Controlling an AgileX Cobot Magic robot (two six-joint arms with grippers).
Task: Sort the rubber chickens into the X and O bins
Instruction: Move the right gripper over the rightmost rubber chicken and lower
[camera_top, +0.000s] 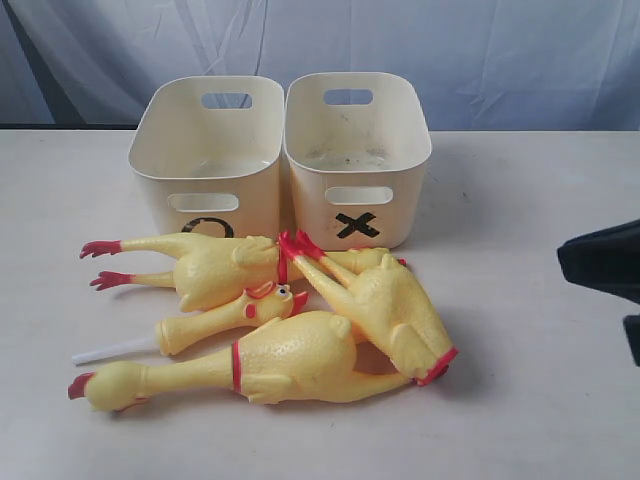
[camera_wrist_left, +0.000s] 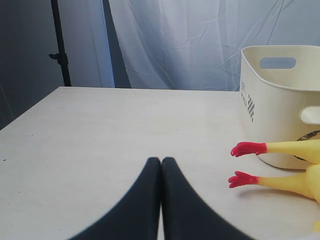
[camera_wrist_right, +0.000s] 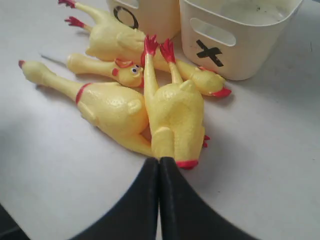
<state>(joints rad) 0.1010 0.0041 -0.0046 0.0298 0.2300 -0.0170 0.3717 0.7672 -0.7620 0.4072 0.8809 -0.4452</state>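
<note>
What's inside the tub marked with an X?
The X bin shows only a bare, slightly smudged floor; the rubber chickens lie outside. Its near wall hides the floor's front strip.

This looks like a robotics lab test station, not a home or a shop. A bare cream table (camera_top: 540, 400) stands before a wrinkled pale blue-white cloth backdrop (camera_top: 480, 50) that fills the exterior view at 12 o'clock. The left wrist view shows a black stand pole (camera_wrist_left: 60, 45) beside that cloth. The things on the table are staged props: two matching cream tubs, the X bin (camera_top: 310, 215) and the O bin (camera_top: 255, 205), lettered in black, with toy rubber chickens (camera_top: 300, 355) at 6 o'clock of them. A black robot arm (camera_top: 605, 262) juts in at 3 o'clock.
</note>
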